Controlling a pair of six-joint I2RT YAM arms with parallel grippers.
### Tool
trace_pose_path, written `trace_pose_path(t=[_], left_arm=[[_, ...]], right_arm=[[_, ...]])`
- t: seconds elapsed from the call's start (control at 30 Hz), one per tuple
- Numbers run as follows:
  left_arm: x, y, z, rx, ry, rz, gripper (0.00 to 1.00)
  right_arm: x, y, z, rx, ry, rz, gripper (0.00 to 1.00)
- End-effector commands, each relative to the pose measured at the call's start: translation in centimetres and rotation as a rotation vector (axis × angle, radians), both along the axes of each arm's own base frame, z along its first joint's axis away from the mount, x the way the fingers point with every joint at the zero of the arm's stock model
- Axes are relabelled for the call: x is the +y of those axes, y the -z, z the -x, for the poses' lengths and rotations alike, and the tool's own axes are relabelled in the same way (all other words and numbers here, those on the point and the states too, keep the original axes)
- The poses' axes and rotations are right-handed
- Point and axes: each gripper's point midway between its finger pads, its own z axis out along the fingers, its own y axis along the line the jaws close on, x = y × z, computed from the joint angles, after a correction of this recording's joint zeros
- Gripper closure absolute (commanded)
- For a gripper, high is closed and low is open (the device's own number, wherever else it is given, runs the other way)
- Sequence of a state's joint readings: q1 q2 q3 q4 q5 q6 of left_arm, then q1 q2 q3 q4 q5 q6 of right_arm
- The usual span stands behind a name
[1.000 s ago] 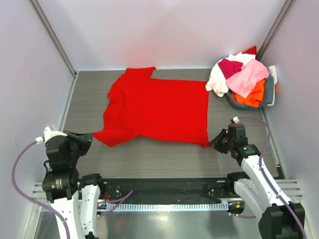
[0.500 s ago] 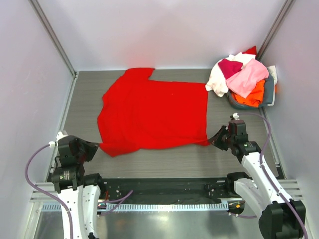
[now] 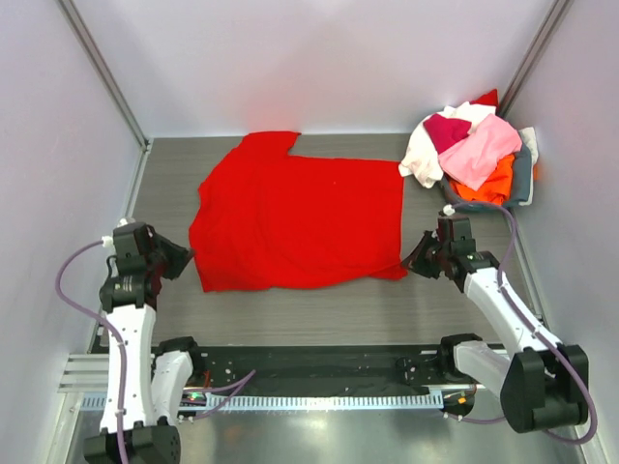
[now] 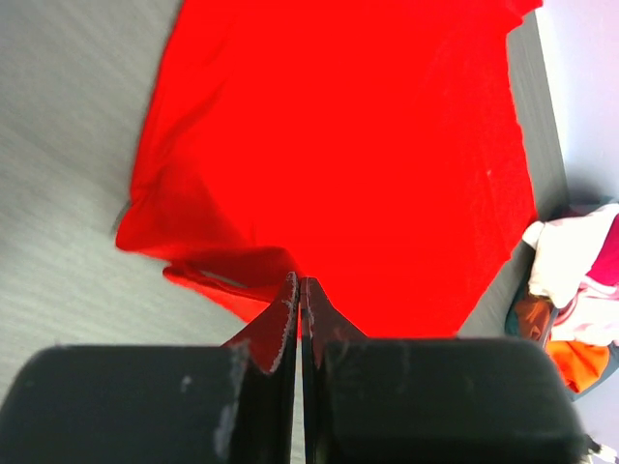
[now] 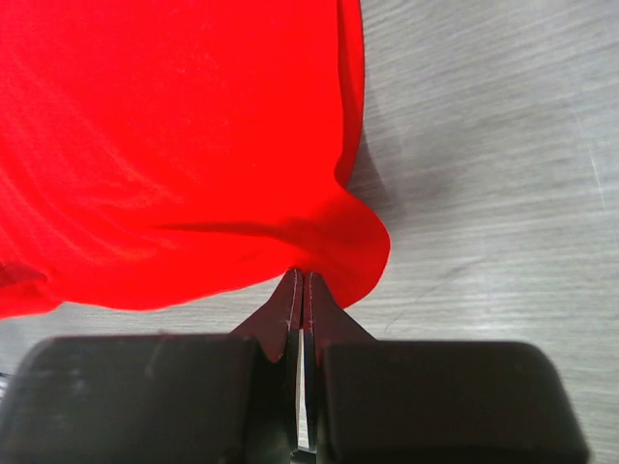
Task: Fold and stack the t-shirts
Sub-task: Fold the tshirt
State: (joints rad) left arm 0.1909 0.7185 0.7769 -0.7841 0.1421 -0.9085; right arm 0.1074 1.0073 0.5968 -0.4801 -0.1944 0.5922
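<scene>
A bright red t-shirt (image 3: 300, 217) lies spread across the middle of the table, its collar end to the left. My left gripper (image 3: 186, 259) is shut on the shirt's near-left edge; in the left wrist view the fingertips (image 4: 300, 280) pinch a fold of the red cloth (image 4: 368, 145). At the near-right corner of the hem my right gripper (image 3: 408, 268) is shut too. The right wrist view shows that corner (image 5: 358, 251) curling up off the table into the closed tips (image 5: 303, 274).
At the back right a grey basket (image 3: 523, 180) holds a heap of t-shirts: white (image 3: 419, 157), magenta (image 3: 447, 130), pink (image 3: 481, 150), orange (image 3: 488, 190). That heap shows in the left wrist view (image 4: 580, 280). White walls close in the table's sides and back.
My left gripper swung toward the near edge, then back away from it, dragging the shirt's near-left corner along. My right gripper carried the hem corner slightly farther from the near edge.
</scene>
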Motion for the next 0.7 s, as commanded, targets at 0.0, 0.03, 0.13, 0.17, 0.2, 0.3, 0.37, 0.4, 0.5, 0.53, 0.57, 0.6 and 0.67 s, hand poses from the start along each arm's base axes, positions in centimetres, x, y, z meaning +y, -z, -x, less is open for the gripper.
trace_pose_path(t=[0.0,0.03,0.13,0.17,0.2,0.3,0.37,0.4,0.5,0.53,0.57,0.6,0.67], left_arm=[[0.3,-3.8,-3.4,-0.123,0.046,-0.036,0.99],[0.5,-3.1,-4.2,-0.086,0.049,-0.033,1.0],[1.2,-4.1,-6.1,-0.07,0.047,-0.057,0.99],[1.4,-4.1,-6.6,-0.065,0.043,-0.064,0.99],[1.6,-4.2,-7.1,-0.061,0.041,-0.065,1.0],[1.9,-5.0,-8.8,-0.079,0.034,-0.063,0.99],[2.0,-5.0,-9.7,-0.077,0.032,-0.053,0.99],[2.0,-5.0,-10.1,-0.077,0.034,-0.048,1.0],[2.0,-5.2,-11.5,-0.085,0.036,-0.033,1.0],[2.0,-5.3,-11.8,-0.087,0.037,-0.031,1.0],[2.0,-5.2,-12.0,-0.083,0.038,-0.027,0.99],[2.1,-4.8,-12.5,-0.07,0.037,-0.021,0.99],[2.0,-5.2,-13.3,-0.075,0.044,-0.013,1.0]], right_arm=[[0.5,-2.0,-2.7,-0.071,-0.034,-0.007,0.99],[0.5,-2.0,-3.0,-0.068,-0.035,-0.005,0.99],[0.7,-1.9,-4.0,-0.065,-0.038,-0.009,0.99],[0.8,-1.7,-4.4,-0.057,-0.038,-0.01,0.99],[0.8,-1.7,-4.7,-0.06,-0.038,-0.008,0.99],[0.8,-1.4,-5.5,-0.045,-0.042,-0.002,0.99],[0.9,-1.5,-6.0,-0.051,-0.048,-0.001,0.99],[0.9,-1.4,-6.2,-0.049,-0.05,-0.002,0.99],[1.1,-1.5,-6.9,-0.054,-0.057,-0.002,0.99],[1.1,-1.5,-7.0,-0.054,-0.057,-0.002,0.99],[1.0,-1.7,-7.3,-0.061,-0.054,0.001,0.99],[1.0,-1.8,-7.5,-0.065,-0.051,0.002,0.99],[0.9,-1.8,-7.9,-0.064,-0.044,0.01,0.99]])
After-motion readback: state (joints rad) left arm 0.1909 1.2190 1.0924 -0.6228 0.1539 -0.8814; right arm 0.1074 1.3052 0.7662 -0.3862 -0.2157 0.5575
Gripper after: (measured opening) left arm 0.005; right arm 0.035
